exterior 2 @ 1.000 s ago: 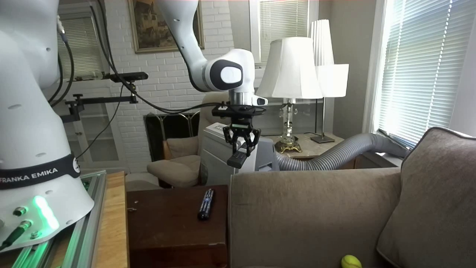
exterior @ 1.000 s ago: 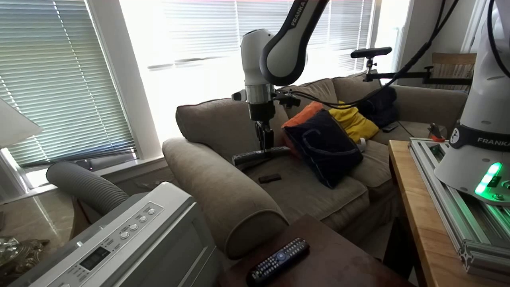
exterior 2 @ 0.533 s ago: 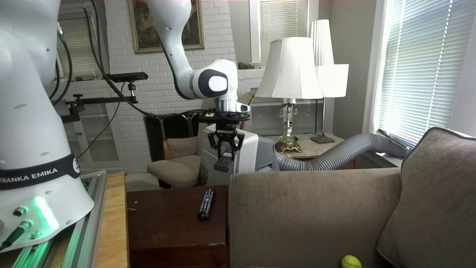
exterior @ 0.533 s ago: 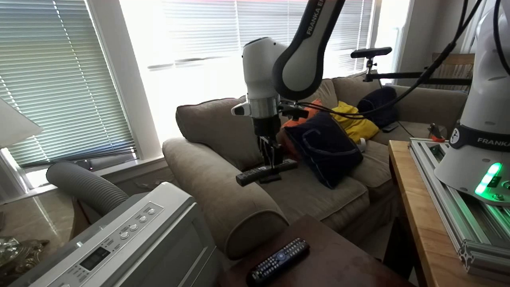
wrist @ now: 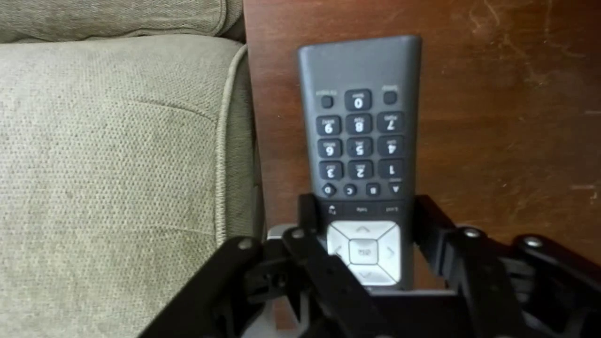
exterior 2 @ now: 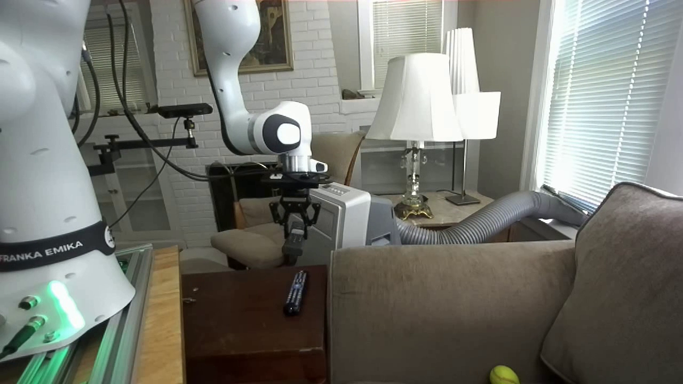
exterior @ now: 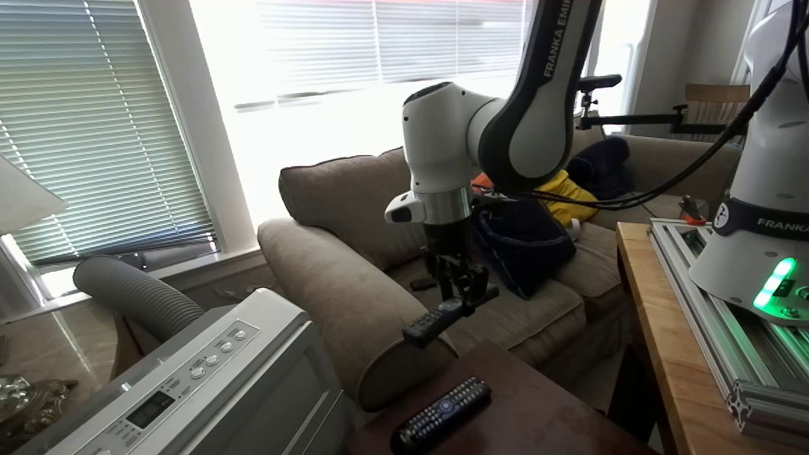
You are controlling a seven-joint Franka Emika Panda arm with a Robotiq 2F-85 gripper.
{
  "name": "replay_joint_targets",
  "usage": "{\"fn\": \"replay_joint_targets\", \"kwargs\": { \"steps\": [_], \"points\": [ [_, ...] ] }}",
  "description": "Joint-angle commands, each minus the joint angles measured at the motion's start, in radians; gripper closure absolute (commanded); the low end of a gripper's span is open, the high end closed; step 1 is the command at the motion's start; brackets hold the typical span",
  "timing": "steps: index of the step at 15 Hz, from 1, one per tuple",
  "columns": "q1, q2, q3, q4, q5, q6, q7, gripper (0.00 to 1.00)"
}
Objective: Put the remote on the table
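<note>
My gripper (exterior: 459,296) is shut on a dark grey remote (exterior: 436,321) with number keys and a silver arrow pad. In the wrist view the fingers (wrist: 366,213) pinch its sides beside the pad (wrist: 364,253). The remote is in the air, slightly tilted, over the dark brown table (wrist: 507,117). The table top shows in both exterior views (exterior: 543,411) (exterior 2: 240,314). A longer glossy black remote (exterior 2: 296,293) lies on it. A small slim black remote (exterior: 423,284) lies on the sofa seat behind the gripper, partly hidden; it is out of view elsewhere.
The sofa's rounded arm (exterior: 316,284) stands right beside the table and rises above it. A white air conditioner (exterior: 265,373) stands at the table's other side. The light wood bench (exterior: 663,354) carries the robot base. A navy cushion (exterior: 524,246) lies on the sofa.
My gripper has carried the dark grey remote down and away from the sofa, past its arm, toward the table. The grip on it has stayed. The other remotes have not moved.
</note>
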Motion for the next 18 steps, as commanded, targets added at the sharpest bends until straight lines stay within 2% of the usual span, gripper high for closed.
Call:
{"fn": "replay_joint_targets", "kwargs": {
  "steps": [1, 8, 12, 13, 14, 15, 18],
  "points": [
    [0.029, 0.009, 0.006, -0.052, -0.044, 0.045, 0.031, 0.71],
    [0.143, 0.126, -0.026, -0.064, -0.070, 0.139, 0.155, 0.71],
    [0.289, 0.204, -0.127, -0.054, -0.099, 0.235, 0.285, 0.71],
    [0.278, 0.225, -0.108, -0.047, -0.086, 0.231, 0.272, 0.71],
    [0.238, 0.227, -0.066, -0.042, -0.064, 0.203, 0.243, 0.71],
    [0.250, 0.206, -0.080, -0.054, -0.074, 0.199, 0.244, 0.46],
    [0.244, 0.226, -0.070, -0.049, -0.072, 0.200, 0.244, 0.46]
  ]
}}
